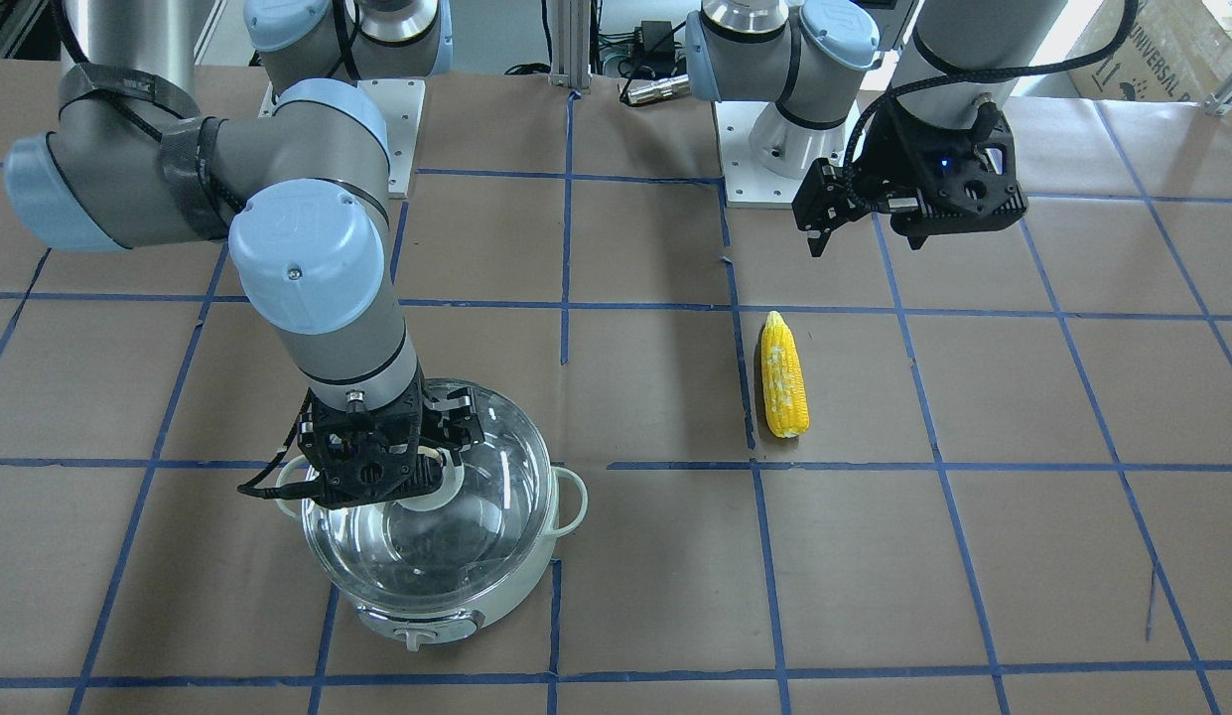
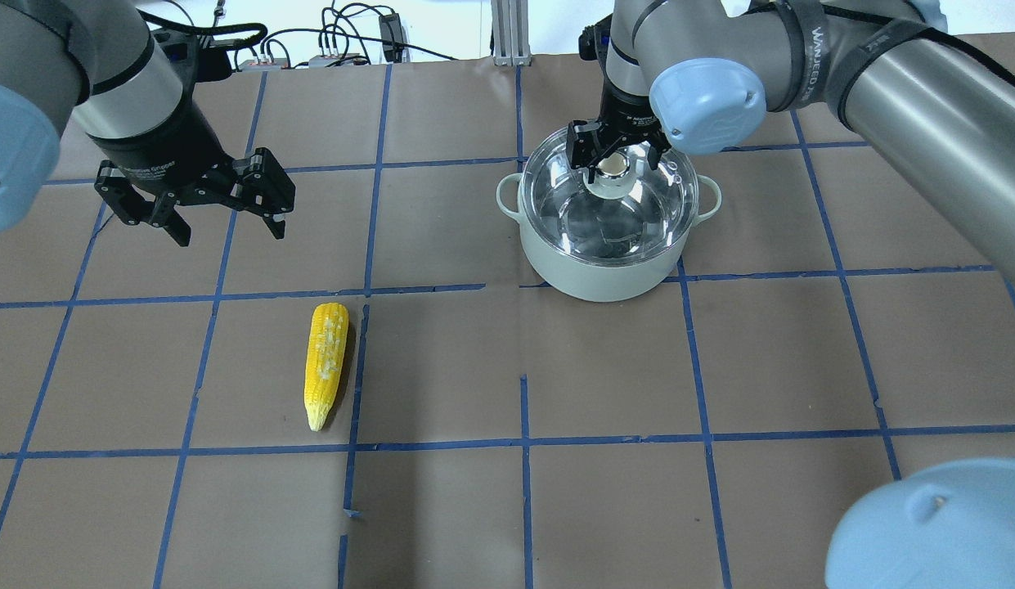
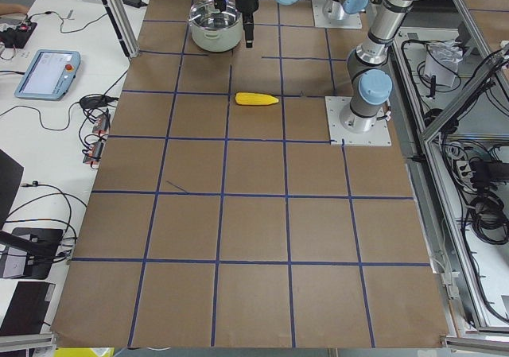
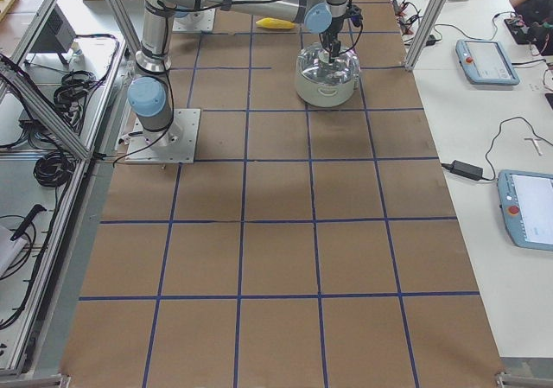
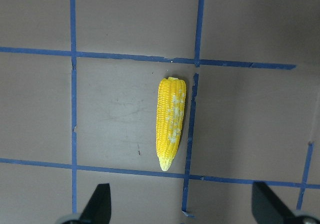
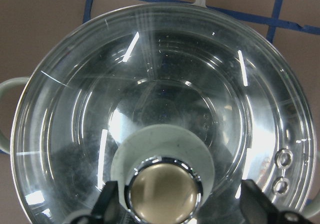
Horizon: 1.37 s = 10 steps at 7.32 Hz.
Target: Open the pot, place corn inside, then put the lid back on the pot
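The pale mint pot (image 2: 593, 282) stands on the table with the clear glass lid (image 2: 638, 221) on it. My right gripper (image 2: 613, 169) is open and low over the lid, with a finger on each side of the tan, chrome-ringed knob (image 6: 162, 191). In the right wrist view the fingertips (image 6: 107, 206) flank the knob without clamping it. The yellow corn (image 2: 325, 364) lies flat on the table, apart from the pot; it also shows in the left wrist view (image 5: 170, 124). My left gripper (image 2: 229, 233) is open and empty, hovering high above the table near the corn.
Brown paper with a blue tape grid (image 2: 523, 442) covers the table. The arms' white base plates (image 1: 774, 169) sit at the robot's side. Cables and a power brick (image 2: 388, 29) lie beyond the far edge. Teach pendants (image 4: 484, 60) lie on the side bench.
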Tool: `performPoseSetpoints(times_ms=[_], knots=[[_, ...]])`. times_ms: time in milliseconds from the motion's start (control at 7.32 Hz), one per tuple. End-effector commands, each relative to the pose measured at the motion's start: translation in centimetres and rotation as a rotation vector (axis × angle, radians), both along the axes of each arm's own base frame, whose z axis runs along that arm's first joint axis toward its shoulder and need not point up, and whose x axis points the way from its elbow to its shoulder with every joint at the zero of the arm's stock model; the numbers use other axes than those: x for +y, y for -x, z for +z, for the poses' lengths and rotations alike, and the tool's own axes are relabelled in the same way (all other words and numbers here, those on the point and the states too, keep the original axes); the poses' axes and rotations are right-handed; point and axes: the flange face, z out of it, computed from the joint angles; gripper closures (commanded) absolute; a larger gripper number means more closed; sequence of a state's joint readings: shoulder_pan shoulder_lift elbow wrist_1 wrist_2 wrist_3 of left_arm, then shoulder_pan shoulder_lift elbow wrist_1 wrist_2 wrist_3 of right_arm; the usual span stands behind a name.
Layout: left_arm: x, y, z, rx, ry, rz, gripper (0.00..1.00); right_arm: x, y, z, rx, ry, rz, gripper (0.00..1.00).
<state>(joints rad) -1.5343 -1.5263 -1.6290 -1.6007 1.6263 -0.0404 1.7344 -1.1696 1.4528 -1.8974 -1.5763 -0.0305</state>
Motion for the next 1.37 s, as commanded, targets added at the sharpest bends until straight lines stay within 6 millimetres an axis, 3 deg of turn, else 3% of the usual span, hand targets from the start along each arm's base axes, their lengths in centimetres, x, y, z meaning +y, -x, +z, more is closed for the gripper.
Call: performPoseSetpoints(times_ms=[0, 410, 547, 957, 1230], knots=[[0.3, -0.1, -0.2, -0.001, -0.004, 0.0, 0.0, 0.0, 0.0, 0.1, 0.0, 0.001, -0.002, 0.29], [-0.7, -0.7, -1.6, 0.016, -0.028, 0.002, 0.0, 0.5, -1.2, 0.1, 0.0, 0.001, 0.011, 0.33], [-1.5, -0.9, -2.8, 0.018, -0.054, -0.049, 0.0, 0.4, -1.2, 0.0, -0.001, -0.001, 0.012, 0.19], [-3.7, -3.1, -6.9, 0.029, -0.122, -0.036, 0.0, 0.3, -1.2, 0.1, -0.002, 0.013, 0.013, 0.15], [-4.2, -3.1, -7.9, 0.031, -0.137, -0.034, 0.0, 0.1, -1.2, 0.2, -0.005, 0.022, 0.018, 0.16]])
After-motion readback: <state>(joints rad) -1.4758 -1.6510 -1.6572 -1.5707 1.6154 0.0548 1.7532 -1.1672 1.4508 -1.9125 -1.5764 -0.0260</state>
